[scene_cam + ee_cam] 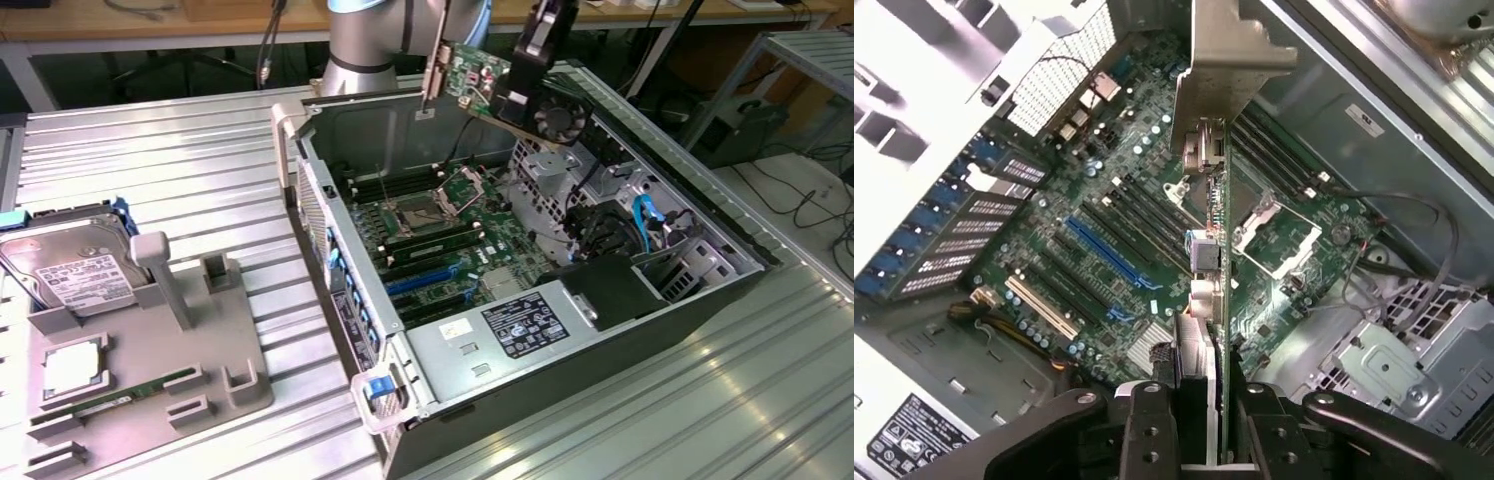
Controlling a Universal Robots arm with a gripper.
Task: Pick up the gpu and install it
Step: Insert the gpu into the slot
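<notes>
So at this point the gripper (514, 95) had the gpu (470, 78) clamped. From the wrist cam you could see the card edge-on, with the two black fingers (1149, 430) pressed against it from either side. The jaws were only partly closed, just wide enough for the board between them.

The gpu was up in the air over the open case (601, 400), at the end nearest the arm's base. It wasn't sitting in any slot. Its pale metal bracket (433, 72) pointed toward the exterior view's left and hung roughly upright just above the case's edge.

In the wrist cam the motherboard (1104, 180) lay well below the card. You could see a long blue slot (1109, 250), a row of black slots beside it and an open cpu socket (1279, 235). The card's edge ran across the picture between the blue slot and the socket, but I couldn't tell which slot it lined up with.

Off to the exterior view's left, on the ribbed metal table (174, 150), sat a grey holder (174, 340), well apart from the gripper. It had a hard drive (74, 268) propped in it and a green memory stick (127, 393) lying in a groove.
</notes>
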